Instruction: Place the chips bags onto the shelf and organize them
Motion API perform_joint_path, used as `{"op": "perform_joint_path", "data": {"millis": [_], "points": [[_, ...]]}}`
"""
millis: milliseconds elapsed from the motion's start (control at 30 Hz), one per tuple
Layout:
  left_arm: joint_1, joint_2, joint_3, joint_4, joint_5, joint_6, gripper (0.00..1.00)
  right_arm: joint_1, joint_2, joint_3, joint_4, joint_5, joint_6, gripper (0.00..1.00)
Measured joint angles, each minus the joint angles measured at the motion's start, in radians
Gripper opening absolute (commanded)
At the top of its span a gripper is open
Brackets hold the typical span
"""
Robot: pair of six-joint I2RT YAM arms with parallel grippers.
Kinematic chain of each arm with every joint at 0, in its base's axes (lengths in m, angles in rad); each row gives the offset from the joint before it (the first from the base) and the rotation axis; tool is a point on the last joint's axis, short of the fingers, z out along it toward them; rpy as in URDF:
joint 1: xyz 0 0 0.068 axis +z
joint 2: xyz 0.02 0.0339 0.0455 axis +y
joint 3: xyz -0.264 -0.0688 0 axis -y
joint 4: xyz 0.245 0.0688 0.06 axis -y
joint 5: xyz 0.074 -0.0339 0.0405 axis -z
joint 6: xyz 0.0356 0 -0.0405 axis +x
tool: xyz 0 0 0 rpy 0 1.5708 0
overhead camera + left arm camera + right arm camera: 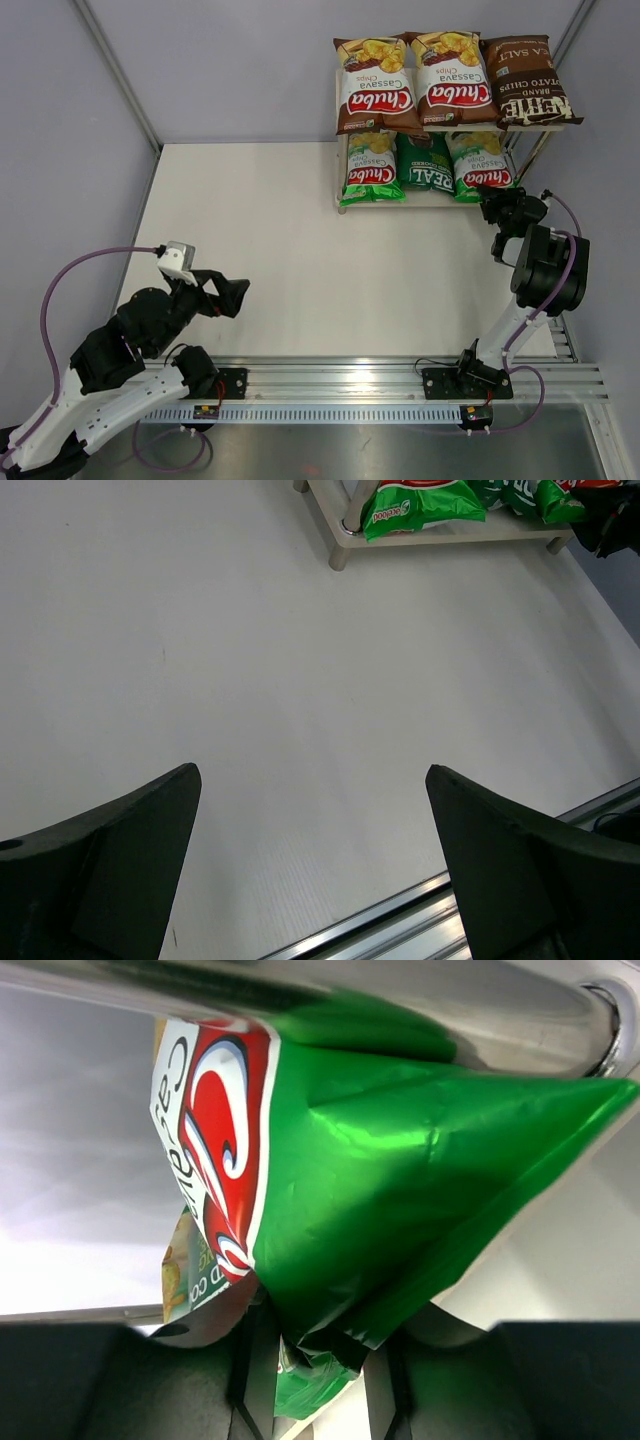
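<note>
The shelf (430, 198) stands at the far right. Its top board holds two brown Chuba bags (375, 85) (455, 80) and the dark-brown Kettle bag (525, 80). The lower board holds a light-green Chuba bag (372, 170), the dark-green REAL bag (425, 165) and a second light-green Chuba bag (478, 165). My right gripper (495, 205) is at that last bag's near edge. In the right wrist view the gripper (318, 1360) is opening around the bag's (400, 1180) bunched bottom edge. My left gripper (238, 297) is open and empty, well above the white table (300, 660).
Aluminium rails (400, 375) run along the table's near edge. Grey walls enclose the back and both sides. The shelf's front board (450, 540) and the left light-green bag (420, 505) show at the top of the left wrist view.
</note>
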Motion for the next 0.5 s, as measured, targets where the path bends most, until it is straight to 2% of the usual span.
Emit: {"op": "perform_joint_path", "data": {"millis": [100, 167, 367, 500], "points": [[0.000, 0.000, 0.000, 0.000, 0.000, 0.000, 0.99, 0.000, -0.001, 0.000, -0.010, -0.005, -0.004, 0.48], [0.000, 0.000, 0.000, 0.000, 0.000, 0.000, 0.99, -0.002, 0.003, 0.000, -0.011, -0.010, -0.003, 0.58], [0.000, -0.003, 0.000, 0.000, 0.000, 0.000, 0.99, -0.011, 0.008, -0.022, -0.003, -0.015, 0.011, 0.71], [0.000, -0.007, 0.000, 0.000, 0.000, 0.000, 0.99, -0.012, -0.029, -0.044, -0.047, -0.003, 0.006, 0.86]]}}
